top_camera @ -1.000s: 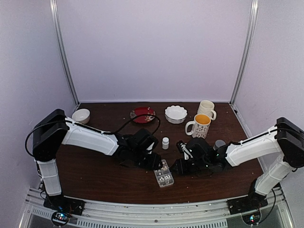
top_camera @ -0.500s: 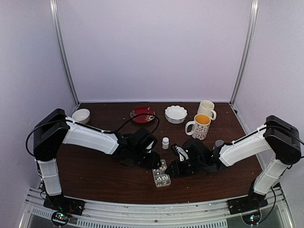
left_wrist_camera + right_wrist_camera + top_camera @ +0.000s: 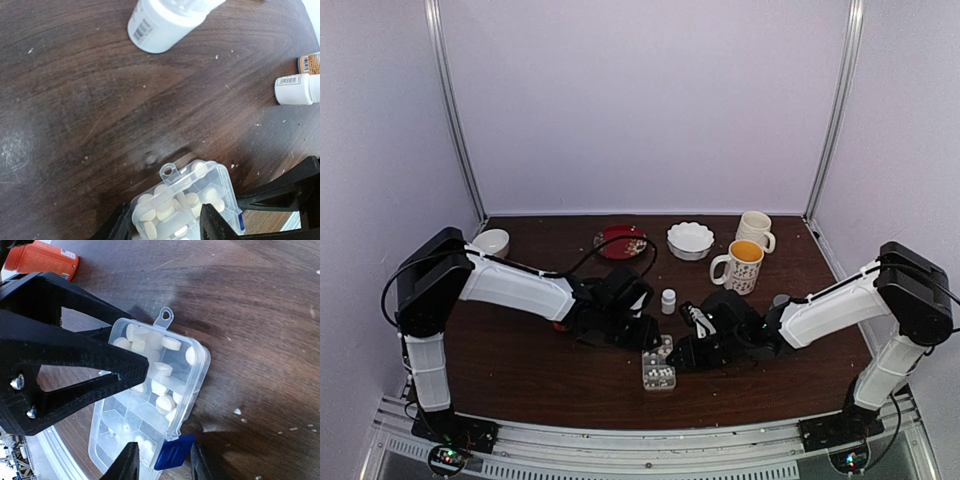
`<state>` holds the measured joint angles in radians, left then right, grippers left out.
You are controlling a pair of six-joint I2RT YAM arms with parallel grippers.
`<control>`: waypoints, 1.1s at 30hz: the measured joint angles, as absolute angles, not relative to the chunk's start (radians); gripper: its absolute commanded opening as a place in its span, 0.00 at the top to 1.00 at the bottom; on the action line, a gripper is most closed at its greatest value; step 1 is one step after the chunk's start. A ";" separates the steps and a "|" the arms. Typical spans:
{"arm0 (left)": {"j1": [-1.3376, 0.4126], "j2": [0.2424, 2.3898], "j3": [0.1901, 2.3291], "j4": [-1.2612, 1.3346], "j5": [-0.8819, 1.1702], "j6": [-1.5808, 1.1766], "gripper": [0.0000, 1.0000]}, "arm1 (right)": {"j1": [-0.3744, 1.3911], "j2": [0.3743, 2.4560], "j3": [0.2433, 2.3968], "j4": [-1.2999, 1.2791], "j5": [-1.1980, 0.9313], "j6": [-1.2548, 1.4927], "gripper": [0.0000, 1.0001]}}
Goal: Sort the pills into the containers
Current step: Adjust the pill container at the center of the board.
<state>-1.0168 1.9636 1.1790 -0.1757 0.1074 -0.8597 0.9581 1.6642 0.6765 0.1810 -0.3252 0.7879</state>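
The clear pill box lies on the table between both arms, its lid down. Several cells hold beige pills, also seen as pills in the left wrist view. My left gripper is at the box's ring-tab end. One finger stands at the box's edge and the other finger tip lies over the lid's middle. My right gripper is open, its fingers either side of the blue latch, which sticks out from the box's long side. In the top view the left gripper and right gripper meet over the box.
A small white bottle stands behind the box. Another white bottle stands upright, and an orange bottle lies near the left arm. Two mugs, a white bowl, a red plate and a small bowl stand at the back.
The pill box has shifted a little left and turned. My right arm has moved left up to it. The left jaws have narrowed.
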 measured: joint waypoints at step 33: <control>-1.028 1.992 1.219 -0.185 0.121 -0.846 0.54 | 0.970 1.620 0.697 0.061 -0.257 0.763 0.68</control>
<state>-1.0283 1.9923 1.2194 -0.1852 0.1207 -0.8463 0.9703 1.6203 0.6971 0.0608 -0.2569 0.7631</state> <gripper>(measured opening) 0.461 0.336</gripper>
